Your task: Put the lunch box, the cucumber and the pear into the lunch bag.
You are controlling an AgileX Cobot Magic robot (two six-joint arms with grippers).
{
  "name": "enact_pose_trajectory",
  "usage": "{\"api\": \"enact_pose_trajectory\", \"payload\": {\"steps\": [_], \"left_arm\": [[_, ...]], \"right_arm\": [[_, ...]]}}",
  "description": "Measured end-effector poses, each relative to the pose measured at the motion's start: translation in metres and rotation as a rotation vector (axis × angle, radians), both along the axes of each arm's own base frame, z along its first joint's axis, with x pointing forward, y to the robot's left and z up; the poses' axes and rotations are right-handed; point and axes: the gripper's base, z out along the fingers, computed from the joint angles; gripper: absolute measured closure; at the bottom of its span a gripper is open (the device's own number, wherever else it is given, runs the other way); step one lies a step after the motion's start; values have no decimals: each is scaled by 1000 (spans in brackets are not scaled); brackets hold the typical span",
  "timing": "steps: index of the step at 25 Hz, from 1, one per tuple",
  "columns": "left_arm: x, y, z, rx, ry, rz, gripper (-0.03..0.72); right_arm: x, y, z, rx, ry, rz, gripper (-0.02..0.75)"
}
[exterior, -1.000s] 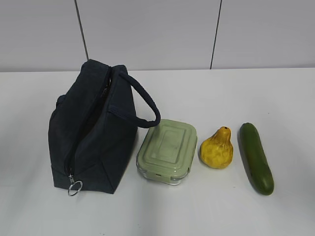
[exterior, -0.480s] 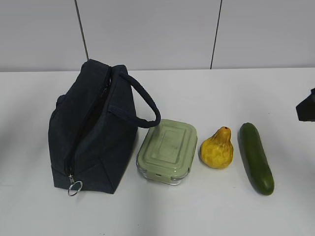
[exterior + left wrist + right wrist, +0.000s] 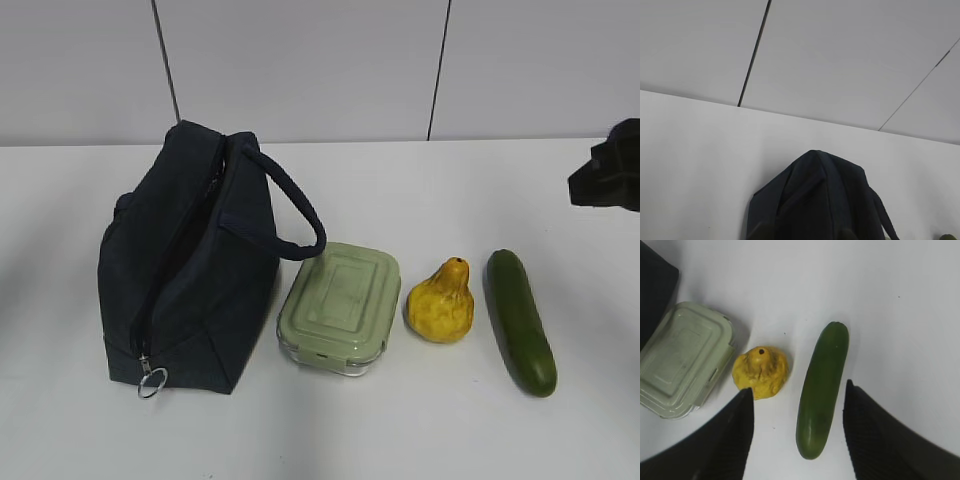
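Lunch bag (image 3: 190, 265): dark navy fabric, boxy, soft matte weave, standing on white tabletop (image 3: 330, 430) at left of exterior view. Top zipper running toward camera, silver ring pull (image 3: 152, 382) hanging at near end; padded loop handle (image 3: 290, 212) arching out to the right. Can't tell how far zipper is undone.

Lunch box (image 3: 340, 306): rectangular clear glass w/ rounded corners, pale sage-green clip-on lid, smooth w/ raised panel. Sits just beside bag's right flank, under the handle loop.

Pear (image 3: 442, 303): bumpy yellow skin, narrow neck, orange-brown blotches; just right of lunch box, not touching it. Cucumber (image 3: 520, 320): long, smooth, glossy dark green, slightly curved; lies lengthwise just right of pear, apart from it.

Right gripper (image 3: 797, 432): two dark, broad, tapered fingers (image 3: 730, 440) spread wide, empty, above tabletop. In right wrist view, cucumber's near end falls between them, pear near the left finger, lunch box further left; no contact w/ anything. In exterior view only a black bulk of the right arm (image 3: 610, 165) at far right edge, behind and right of cucumber, well above tabletop level.

Left gripper (image 3: 805, 234): only blurred finger tips at bottom edge of left wrist view, partly apart, holding nothing visible. Bag's navy end straight ahead beyond them; grey wall panels w/ dark seams behind.
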Motion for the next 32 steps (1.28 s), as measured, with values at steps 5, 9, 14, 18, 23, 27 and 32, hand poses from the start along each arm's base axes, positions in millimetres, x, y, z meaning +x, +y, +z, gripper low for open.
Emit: {"api": "enact_pose_trajectory", "payload": {"steps": [5,9,14,18,23,27,32], "left_arm": [[4,-2,-14,52,101,-55,442],[17,-5,-44,118,281,-146,442],[22,-6,-53,151,319,-187,442],[22,-6,-53,161,314,-195,442],[22,-6,-53,172,307,-204,442],[22,-6,-53,175,303,-206,442],[22,-6,-53,175,302,-205,440]], "right_arm": [[5,1,-5,-16,12,14,295],[14,3,-21,-41,97,33,295],[20,4,-38,-65,189,52,274],[23,7,-46,-45,245,54,221],[29,9,-62,-40,346,55,163],[33,10,-73,-46,397,56,148],[40,12,-86,-33,447,31,147]]}}
